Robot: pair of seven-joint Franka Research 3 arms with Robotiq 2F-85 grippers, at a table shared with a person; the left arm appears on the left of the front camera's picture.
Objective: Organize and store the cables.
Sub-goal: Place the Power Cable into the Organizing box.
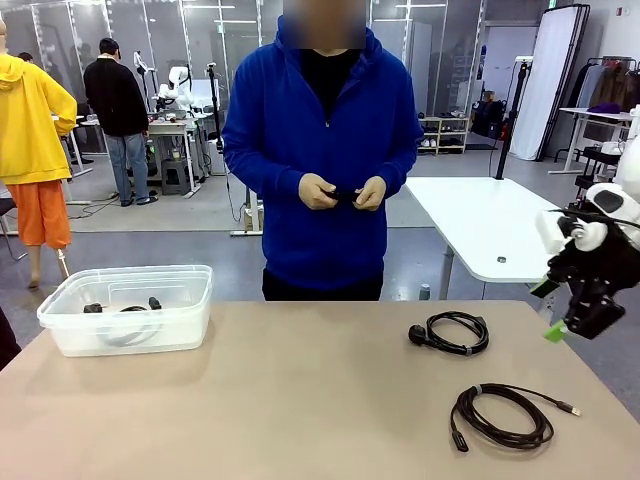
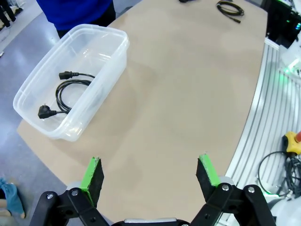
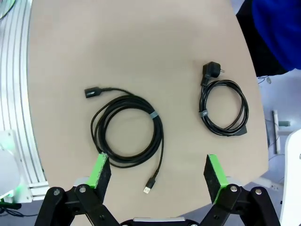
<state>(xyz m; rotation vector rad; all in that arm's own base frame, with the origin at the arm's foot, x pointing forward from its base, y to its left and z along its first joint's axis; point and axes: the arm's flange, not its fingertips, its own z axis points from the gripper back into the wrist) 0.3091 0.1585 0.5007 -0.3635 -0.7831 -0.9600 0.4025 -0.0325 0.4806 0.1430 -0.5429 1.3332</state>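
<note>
The right gripper (image 1: 552,310) hangs at the table's right edge with its jaws wide and nothing between them. In its wrist view the silver-tipped cable (image 3: 127,136) lies just ahead of the green pads (image 3: 101,169). It is a round, banded coil, with the silver plug trailing back toward the gripper and the black socket end pointing away to the far left. From the front this coil (image 1: 500,415) lies on the near right of the table (image 1: 300,400), below and to the left of that gripper.

A second, smaller coil, the plug cable (image 1: 455,333), lies farther in toward the person, apart from the first.

The left gripper (image 2: 150,172) is spread equally wide and empty over the table's left side. The clear bin (image 2: 113,52) is ahead of it, with one coiled cable (image 2: 68,92) already inside. Both loose coils are well apart from it, so I judge the right arm the nearer by far for either pick.

The person's hands (image 1: 345,192) hold something small and dark at chest height. Whether it is a cable is unclear.
</note>
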